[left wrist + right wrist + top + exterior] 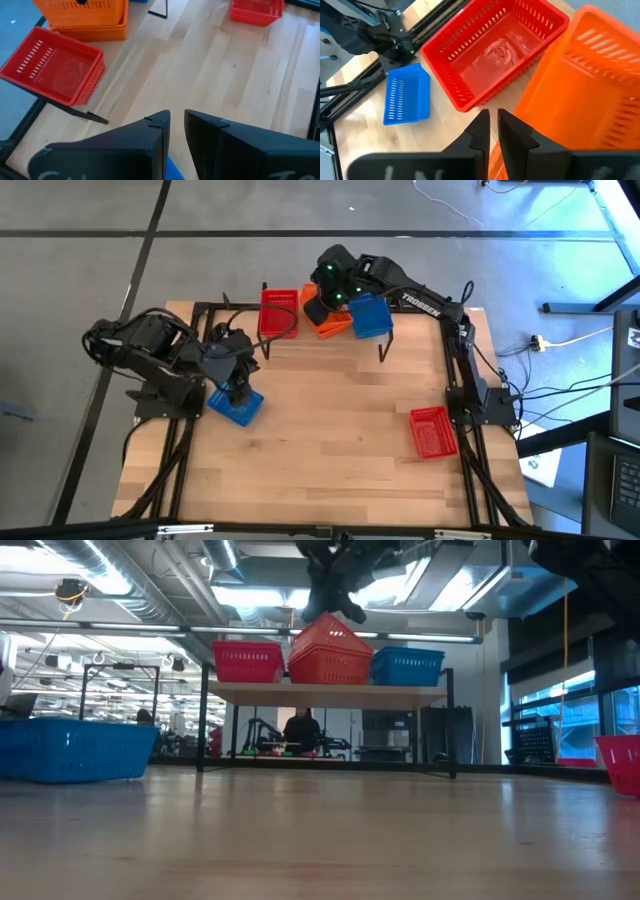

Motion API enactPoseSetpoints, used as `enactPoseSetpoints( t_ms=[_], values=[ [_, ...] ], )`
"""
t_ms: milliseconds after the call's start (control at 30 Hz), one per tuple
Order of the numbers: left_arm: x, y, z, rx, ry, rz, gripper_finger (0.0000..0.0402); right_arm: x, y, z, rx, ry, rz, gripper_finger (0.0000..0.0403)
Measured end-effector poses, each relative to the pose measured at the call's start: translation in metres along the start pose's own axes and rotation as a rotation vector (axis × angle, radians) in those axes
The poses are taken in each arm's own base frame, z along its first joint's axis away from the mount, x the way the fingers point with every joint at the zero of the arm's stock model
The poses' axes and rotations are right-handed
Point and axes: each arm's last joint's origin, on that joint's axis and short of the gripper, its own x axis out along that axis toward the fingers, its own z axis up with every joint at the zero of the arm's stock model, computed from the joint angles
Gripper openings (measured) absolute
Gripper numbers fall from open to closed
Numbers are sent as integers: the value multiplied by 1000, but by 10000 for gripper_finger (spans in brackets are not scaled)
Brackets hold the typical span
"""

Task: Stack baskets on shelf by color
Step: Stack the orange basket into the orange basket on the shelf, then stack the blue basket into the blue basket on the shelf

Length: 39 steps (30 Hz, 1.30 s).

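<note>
The shelf (400,330) stands at the table's far side. On it are a red basket (278,313), nested orange baskets (330,325) and a blue basket (371,316). The top orange basket (332,652) sits tilted. My right gripper (493,122) is over the orange stack (335,602), shut on that top basket. My left gripper (177,120) hovers over a blue basket (238,406) that rests flat on the table's left (70,748). Its fingers are shut to a narrow slit and touch nothing. Another red basket (433,432) lies on the table's right. My right gripper holds the top orange basket by its wall (496,160), on the side nearest the red basket, pinched between the two fingers from above. That side is raised and the basket tilts, with its lower part in the orange basket beneath (330,670). The fingers hide the exact spot.
The shelf's black legs (383,350) stand on the far part of the table. Black frame rails run along the table's left (185,440) and right (470,450) edges. Bare wood (330,440) lies in the middle and near part.
</note>
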Motion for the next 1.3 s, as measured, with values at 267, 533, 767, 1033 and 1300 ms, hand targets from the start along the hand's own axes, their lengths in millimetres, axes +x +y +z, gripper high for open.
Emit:
enactPoseSetpoints(
  t_ms=[267, 533, 767, 1033, 1300],
  values=[
    [0, 0, 0, 0, 1, -1, 49, 13, -8, -2, 46, 46, -26, 42],
    [0, 0, -1, -27, 6, 3, 49, -26, 13, -1, -79, -20, 94, 42],
    [4, 8, -14, -294, 105, 98, 49, -87, 48, -18, -251, -87, 129, 42],
    [39, 4, -45, -486, 345, 156, 49, -142, 93, -48, -510, -154, 237, 42],
    [85, -3, -82, -527, 476, 238, 49, -168, 125, -78, -610, -128, 330, 42]
  ],
)
